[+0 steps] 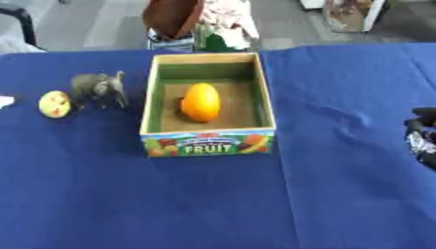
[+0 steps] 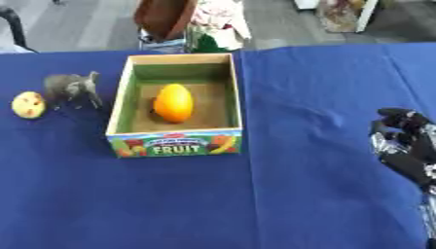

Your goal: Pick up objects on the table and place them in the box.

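Now | elephant (image 1: 99, 89) left of box (image 1: 207, 143) | right hand (image 2: 407, 146), seemingly curled, well apart

One readable word: "FRUIT"

Printed in big whitish capitals on the front panel of the box (image 1: 208, 144), low on the side facing the camera, with colourful fruit pictures on both sides of it. Also a small red banner just above that word, but way too blurry to read. Same label visible in the right eye view, same story there. Nothing else with lettering anywhere on the blue tablecloth (image 1: 340, 185).
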Motion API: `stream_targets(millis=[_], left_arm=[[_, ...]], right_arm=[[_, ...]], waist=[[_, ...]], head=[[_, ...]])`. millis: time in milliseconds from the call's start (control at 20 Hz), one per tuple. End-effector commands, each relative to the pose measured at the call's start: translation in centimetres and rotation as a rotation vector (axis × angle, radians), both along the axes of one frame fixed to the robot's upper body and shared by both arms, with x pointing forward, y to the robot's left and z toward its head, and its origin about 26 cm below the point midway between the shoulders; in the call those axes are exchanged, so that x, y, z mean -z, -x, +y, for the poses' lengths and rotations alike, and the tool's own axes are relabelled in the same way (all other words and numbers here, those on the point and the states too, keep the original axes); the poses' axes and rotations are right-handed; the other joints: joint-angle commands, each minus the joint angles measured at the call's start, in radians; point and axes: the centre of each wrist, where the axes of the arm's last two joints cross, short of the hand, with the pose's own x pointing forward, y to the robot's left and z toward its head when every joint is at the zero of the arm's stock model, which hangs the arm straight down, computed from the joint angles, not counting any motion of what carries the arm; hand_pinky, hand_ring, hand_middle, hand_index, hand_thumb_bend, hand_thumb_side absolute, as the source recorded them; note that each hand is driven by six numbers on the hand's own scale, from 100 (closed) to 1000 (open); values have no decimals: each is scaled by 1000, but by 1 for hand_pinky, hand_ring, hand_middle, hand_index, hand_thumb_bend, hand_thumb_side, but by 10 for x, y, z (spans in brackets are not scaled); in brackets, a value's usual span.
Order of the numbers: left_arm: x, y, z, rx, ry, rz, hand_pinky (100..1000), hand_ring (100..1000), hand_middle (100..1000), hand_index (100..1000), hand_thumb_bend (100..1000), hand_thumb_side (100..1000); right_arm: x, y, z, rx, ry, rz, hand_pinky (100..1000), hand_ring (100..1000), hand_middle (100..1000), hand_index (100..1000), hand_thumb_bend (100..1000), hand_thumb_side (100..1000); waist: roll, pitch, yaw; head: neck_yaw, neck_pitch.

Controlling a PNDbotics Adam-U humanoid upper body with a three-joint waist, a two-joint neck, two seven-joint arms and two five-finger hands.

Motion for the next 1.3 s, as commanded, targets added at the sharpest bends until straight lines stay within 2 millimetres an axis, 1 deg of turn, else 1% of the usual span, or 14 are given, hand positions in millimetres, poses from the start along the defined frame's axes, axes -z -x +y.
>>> stream_targets(millis=[50,250,700,1100,1300], left_arm=[[-16,-3,17,-19,-32,-1,635,695,527,679,828,176],[-12,-14,19,13,-9,33,638,698,529,679,828,178],[3,-36,13,67,1,128,643,696,529,680,830,178],[16,-46,6,72,11,157,637,687,521,676,832,179],[17,-47,6,71,10,160,637,687,521,676,832,179]], right_arm=[[-10,-1,-7,7,26,-26,556,693,519,714,100,115],[-9,-1,-6,5,25,-25,556,693,519,714,100,116],[-10,-2,-5,0,24,-30,556,693,519,715,100,117],[-10,-3,-4,-5,23,-33,557,693,519,715,100,119],[-11,-3,-4,-5,23,-33,557,693,519,715,100,119]], waist=[[-1,-17,-1],[-3,-15,-6],[-6,0,-18],[-7,11,-21],[-8,12,-21]], head=[[1,4],[3,8],[8,11],[15,13],[16,14]])
